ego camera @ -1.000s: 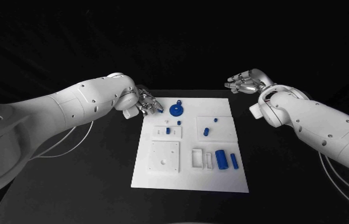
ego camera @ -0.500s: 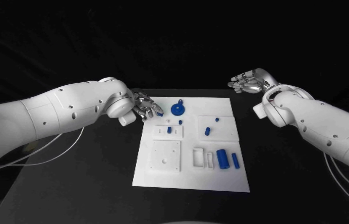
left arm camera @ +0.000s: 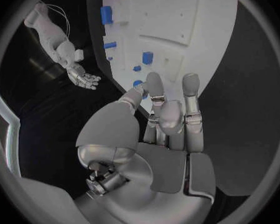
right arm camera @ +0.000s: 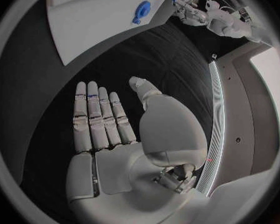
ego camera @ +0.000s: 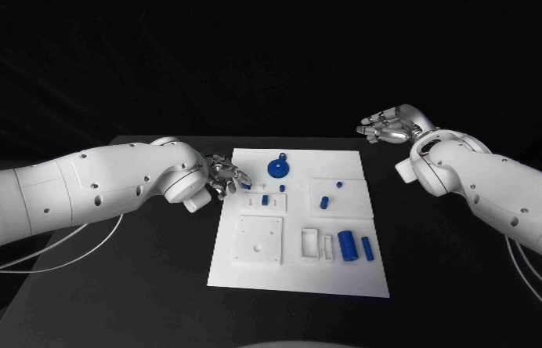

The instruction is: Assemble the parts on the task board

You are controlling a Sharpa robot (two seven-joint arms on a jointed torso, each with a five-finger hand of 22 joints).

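Two hands are showing. We are seeing the left hand [ego camera: 226, 177] hovering at the task board's [ego camera: 296, 277] left edge, fingers curled together; whether it is pinching a small blue part, we cannot tell. The right hand [ego camera: 390, 125] is hanging well apart beyond the board's far right corner, fingers extended, holding nothing. Blue parts [ego camera: 276, 168] are lying on the board.
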